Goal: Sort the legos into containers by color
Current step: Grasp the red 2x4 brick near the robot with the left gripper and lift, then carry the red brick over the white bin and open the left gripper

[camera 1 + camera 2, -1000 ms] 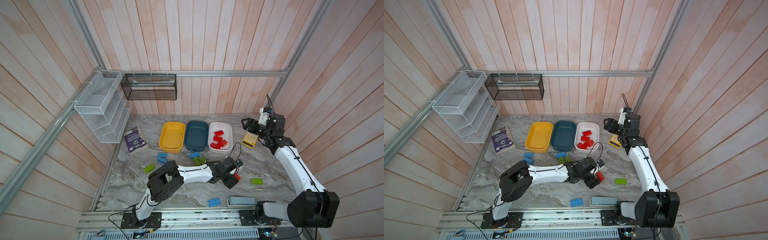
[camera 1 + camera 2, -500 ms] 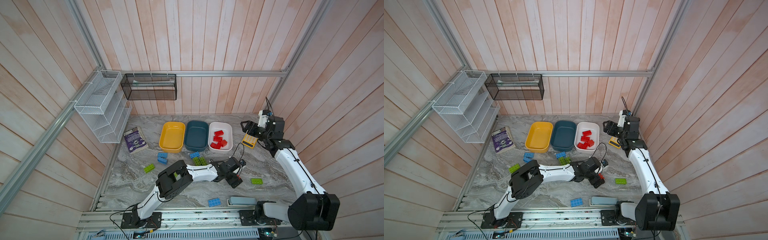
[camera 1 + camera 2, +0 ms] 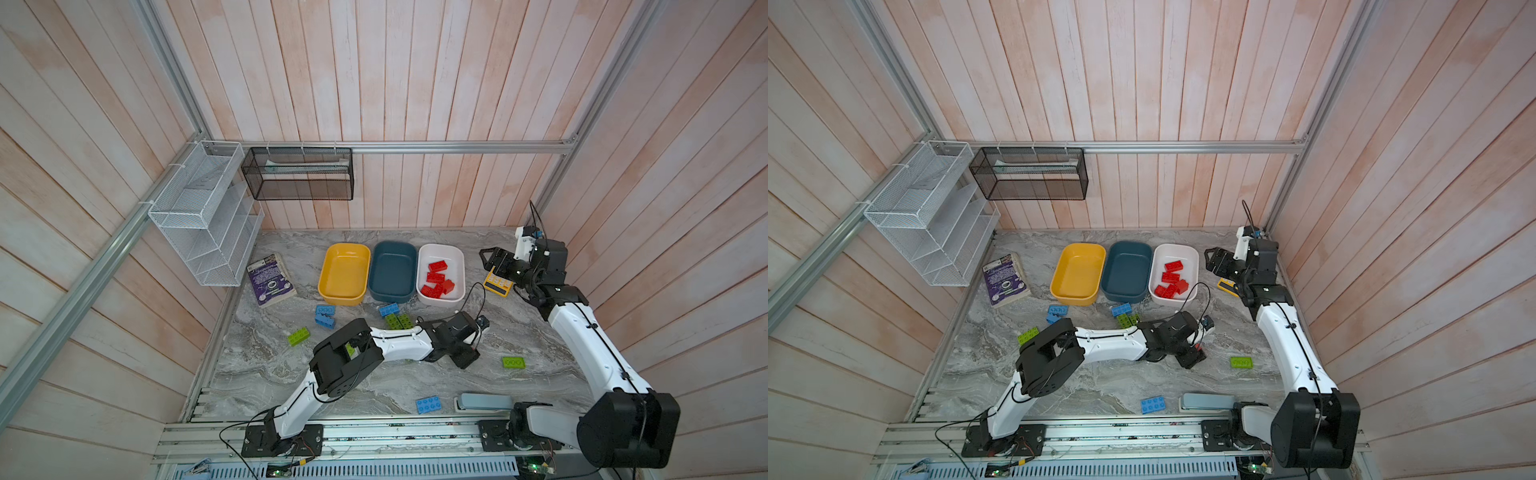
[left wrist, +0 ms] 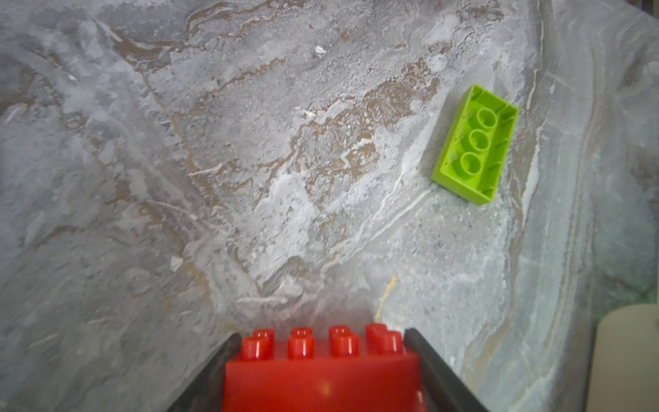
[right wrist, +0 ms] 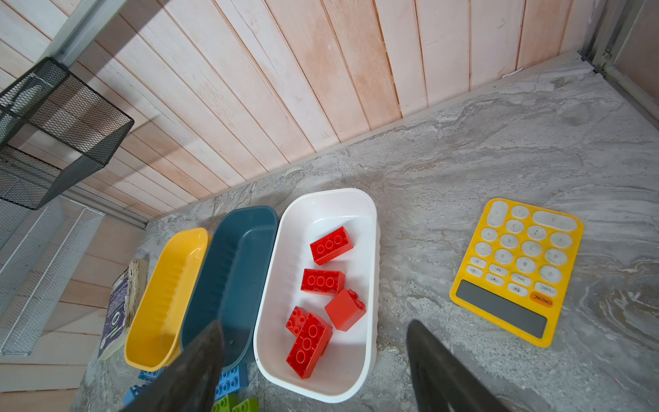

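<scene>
Nearest you, by the worktop's front edge, a blue brick [image 3: 428,404] lay studs up just beside the stapler [image 3: 484,402]. Toward the middle, your left gripper [image 4: 321,335] had its jaws closed on the sides of a red brick [image 4: 322,374], studs pointing away from the wrist, low over the worktop [image 3: 374,386]; I could not tell whether the brick touched it. A green brick [image 4: 476,144] lay upside down, apart from it, toward the right edge. Farther back, blue bricks [image 3: 324,316] and green bricks [image 3: 398,321] were scattered before three tubs set side by side near the back edge: the yellow tub [image 3: 348,246], the teal tub [image 3: 395,243], and the white tub [image 3: 440,247], which held several red bricks [image 5: 331,245]. A book [image 3: 271,280] lay by the left edge. Your right gripper [image 5: 313,324] hung raised near the calculator [image 3: 498,284], toward the back right corner, jaws wide, gripping nothing.
</scene>
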Tool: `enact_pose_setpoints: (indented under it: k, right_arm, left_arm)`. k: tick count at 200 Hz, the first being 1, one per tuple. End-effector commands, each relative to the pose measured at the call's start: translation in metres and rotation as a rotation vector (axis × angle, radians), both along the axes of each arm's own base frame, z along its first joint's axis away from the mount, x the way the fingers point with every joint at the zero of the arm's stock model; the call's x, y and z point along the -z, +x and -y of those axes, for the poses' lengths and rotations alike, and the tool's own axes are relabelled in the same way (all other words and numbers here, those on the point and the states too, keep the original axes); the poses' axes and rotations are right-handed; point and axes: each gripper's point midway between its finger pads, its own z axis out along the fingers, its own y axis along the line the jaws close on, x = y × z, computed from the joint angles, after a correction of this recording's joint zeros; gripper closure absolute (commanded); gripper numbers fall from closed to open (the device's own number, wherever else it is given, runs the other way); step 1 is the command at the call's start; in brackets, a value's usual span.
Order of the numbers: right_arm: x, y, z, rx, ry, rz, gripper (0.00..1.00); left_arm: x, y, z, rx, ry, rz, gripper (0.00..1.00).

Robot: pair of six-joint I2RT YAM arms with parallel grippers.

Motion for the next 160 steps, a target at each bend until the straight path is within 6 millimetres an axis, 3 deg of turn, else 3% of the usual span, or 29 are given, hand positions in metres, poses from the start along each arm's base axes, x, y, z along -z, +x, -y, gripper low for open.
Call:
enact_pose_setpoints:
  k: [1,33,38,69,112,160]
  right_arm:
    - [-0.005,-0.007,-0.003,-0.011,0.028,0.037,0.20]
    - [0.013,-0.020,0.002,0.013,0.023,0.028,0.20]
    - [0.016,-0.023,0.002,0.014,0.021,0.025,0.20]
    - [0.029,-0.037,-0.003,-0.002,0.020,0.011,0.20]
    - [0.042,-0.056,-0.020,-0.037,-0.001,-0.017,0.21]
    - [0.058,-0.080,-0.047,-0.109,-0.033,-0.064,0.21]
  left_arm:
    - [-0.055,0.027,-0.018,-0.080,-0.111,0.009,0.42]
    - [-0.096,0.062,-0.052,-0.152,-0.177,0.031,0.42]
    - [-0.102,0.083,-0.066,-0.196,-0.182,0.040,0.42]
    - [-0.125,0.124,-0.079,-0.246,-0.245,0.043,0.42]
    - [-0.113,0.177,-0.067,-0.280,-0.248,-0.004,0.42]
    - [-0.085,0.207,-0.057,-0.300,-0.198,-0.025,0.38]
